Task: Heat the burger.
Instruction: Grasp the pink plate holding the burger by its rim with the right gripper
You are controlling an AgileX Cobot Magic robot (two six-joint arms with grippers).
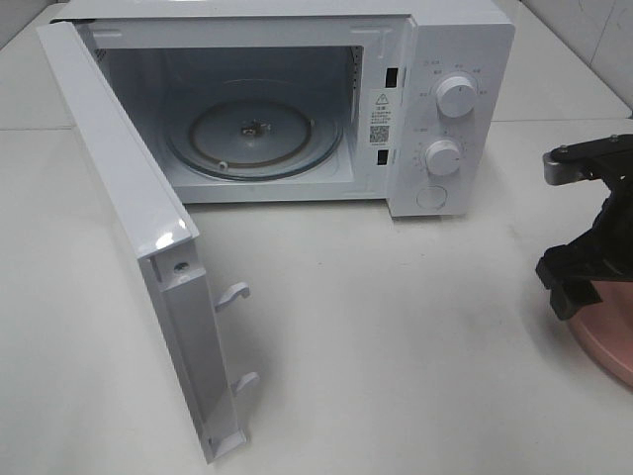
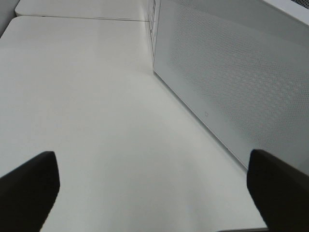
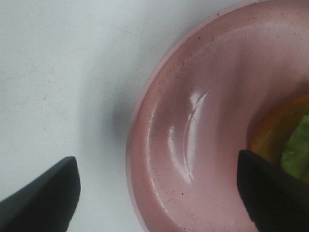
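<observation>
Hanging over the rim of the pink plate (image 3: 193, 125), the right jaws stand spread wide and pinch nothing. One dark fingertip (image 3: 41, 198) is above the bare table (image 3: 63, 63), the other above the plate's hollow, so the rim runs through the gap between them. The burger (image 3: 287, 140) lies on the plate just beside the plate-side fingertip. Only a sliver of it shows, glossy orange bun and frilly green lettuce, and I cannot tell whether the fingertip touches it.

From the high camera the right arm (image 1: 593, 228) sits at the table's edge above the plate, and the burger is hidden there.

The left jaws are also spread wide and hold nothing; both tips frame a stretch of white table. Close to one of those fingertips (image 2: 282, 188) rises a white, dot-patterned panel (image 2: 231, 72) of the microwave (image 1: 297, 99).

The microwave stands well apart from the right jaws, across open table. Its door (image 1: 129, 237) is swung fully open and the glass turntable (image 1: 252, 134) shows inside, with two white knobs (image 1: 455, 96) on the front panel.
</observation>
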